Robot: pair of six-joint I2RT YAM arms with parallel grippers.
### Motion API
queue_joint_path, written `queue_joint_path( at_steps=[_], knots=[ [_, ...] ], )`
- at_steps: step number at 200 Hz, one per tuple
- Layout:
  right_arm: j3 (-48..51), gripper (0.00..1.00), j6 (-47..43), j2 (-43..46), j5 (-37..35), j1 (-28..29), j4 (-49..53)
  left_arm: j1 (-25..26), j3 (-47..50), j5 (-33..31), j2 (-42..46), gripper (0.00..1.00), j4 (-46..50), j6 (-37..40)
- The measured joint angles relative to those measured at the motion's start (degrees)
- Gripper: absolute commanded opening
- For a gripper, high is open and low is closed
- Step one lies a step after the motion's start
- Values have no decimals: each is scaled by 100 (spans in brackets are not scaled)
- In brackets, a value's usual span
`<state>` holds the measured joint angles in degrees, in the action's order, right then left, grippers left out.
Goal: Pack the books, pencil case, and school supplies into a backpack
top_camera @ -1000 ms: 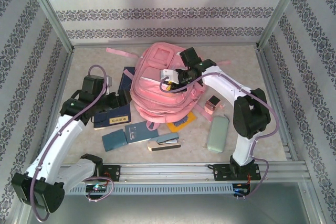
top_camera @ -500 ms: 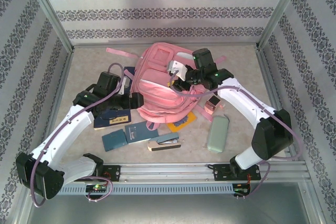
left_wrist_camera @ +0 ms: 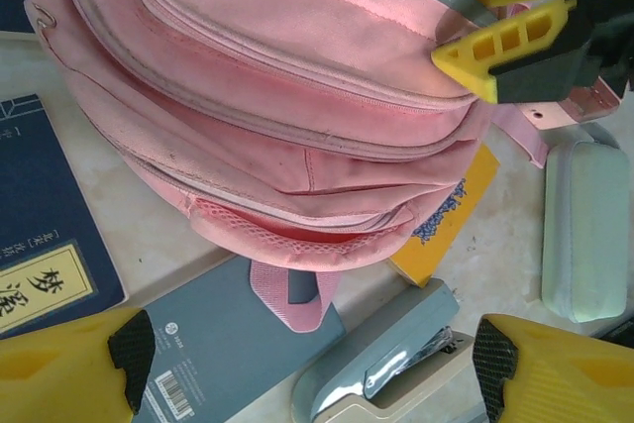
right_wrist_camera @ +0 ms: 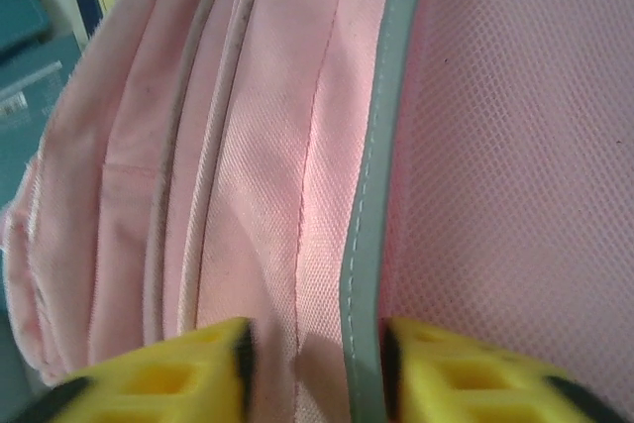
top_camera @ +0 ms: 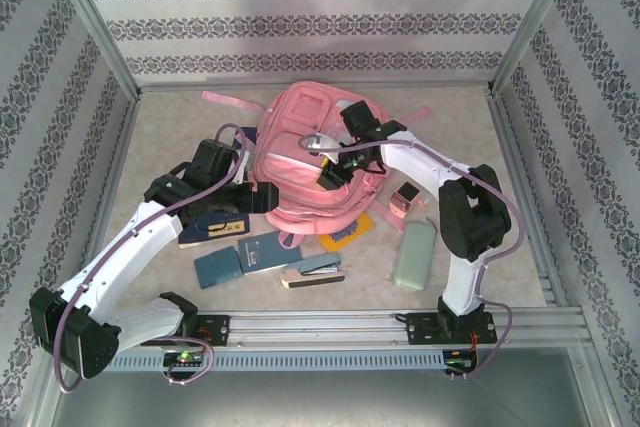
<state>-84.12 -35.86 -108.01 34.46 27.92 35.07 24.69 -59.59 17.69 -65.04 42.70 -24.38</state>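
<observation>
1. You have a pale beige, mottled tabletop (top_camera: 170,137) as the work surface.
2. On its right half you can see a small pink boxy item (top_camera: 404,198) with a dark face; what it is cannot be told.
3. Wallpaper with grey floral bands on white (top_camera: 320,17) covers the back wall and both side walls around you.
4. Slanted aluminium posts (top_camera: 95,22) rise at the two back corners.
5. An aluminium rail (top_camera: 330,324) runs along the near edge.
</observation>
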Motion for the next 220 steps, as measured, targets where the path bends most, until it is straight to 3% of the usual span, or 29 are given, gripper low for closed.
queue_joint_path(
  at_steps=[16,55,95,155,185,220],
  knots=[
    [-129,0,-50,-37,98,20,127,2,0,-24,0,84,-4,55],
    [-503,0,227,-282,282,35,376,2,-37,-42,-9,84,-11,173],
    [-1351,0,1379,-457,284,-9,413,20,-210,-175,-13,84,-302,238],
    [-2273,0,4022,-459,-256,103,-297,348,-365,-496,-85,69,-625,367],
    [-2417,0,5578,-616,-710,256,-658,758,-542,-837,-553,61,-732,413],
    [-2577,0,6800,-911,-1377,498,-741,1182,-890,-1263,-1198,56,-752,481]
  ],
)
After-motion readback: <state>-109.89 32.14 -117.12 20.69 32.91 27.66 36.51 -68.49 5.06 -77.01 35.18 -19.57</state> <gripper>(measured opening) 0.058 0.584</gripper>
